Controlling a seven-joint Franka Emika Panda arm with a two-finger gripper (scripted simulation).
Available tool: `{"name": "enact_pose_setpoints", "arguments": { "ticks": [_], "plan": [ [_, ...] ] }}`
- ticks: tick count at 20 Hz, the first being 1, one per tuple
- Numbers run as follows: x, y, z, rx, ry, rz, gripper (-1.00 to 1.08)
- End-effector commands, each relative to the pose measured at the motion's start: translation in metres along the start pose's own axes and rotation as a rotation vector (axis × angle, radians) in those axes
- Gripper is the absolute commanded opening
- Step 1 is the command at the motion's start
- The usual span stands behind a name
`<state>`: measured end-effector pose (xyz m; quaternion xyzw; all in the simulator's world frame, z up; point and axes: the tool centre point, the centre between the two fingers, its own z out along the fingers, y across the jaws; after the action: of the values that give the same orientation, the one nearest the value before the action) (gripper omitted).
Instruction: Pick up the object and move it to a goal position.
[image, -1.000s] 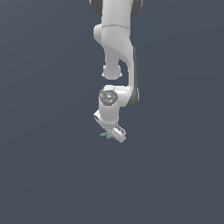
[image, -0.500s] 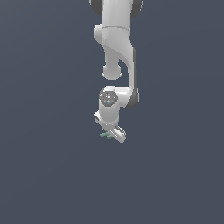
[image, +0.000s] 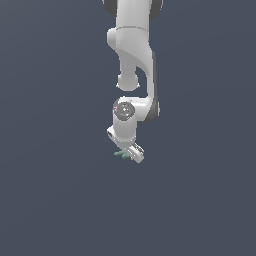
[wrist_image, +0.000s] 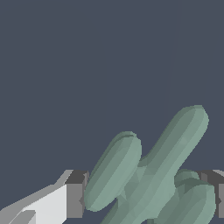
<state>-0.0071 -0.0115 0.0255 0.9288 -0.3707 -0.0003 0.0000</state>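
The object (wrist_image: 153, 175) is a pale green cross-shaped piece with rounded arms. In the wrist view it fills the space between my two grey fingertips (wrist_image: 75, 194), which press on it from both sides. In the exterior view only a small green part of the object (image: 120, 153) sticks out beside my white gripper (image: 129, 151), which hangs below the arm near the middle of the picture. The gripper is shut on the object.
A plain dark blue-grey surface (image: 50, 200) lies all around the arm. The white arm (image: 134, 55) comes down from the exterior view's top middle.
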Motion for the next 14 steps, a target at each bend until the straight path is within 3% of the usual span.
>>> {"name": "enact_pose_setpoints", "arguments": {
  "ticks": [1,14],
  "plan": [
    [0.002,-0.003,-0.010,0.001,0.001,0.000,-1.00],
    [0.021,-0.027,-0.116,0.000,0.002,0.001,-1.00]
  ]
}}
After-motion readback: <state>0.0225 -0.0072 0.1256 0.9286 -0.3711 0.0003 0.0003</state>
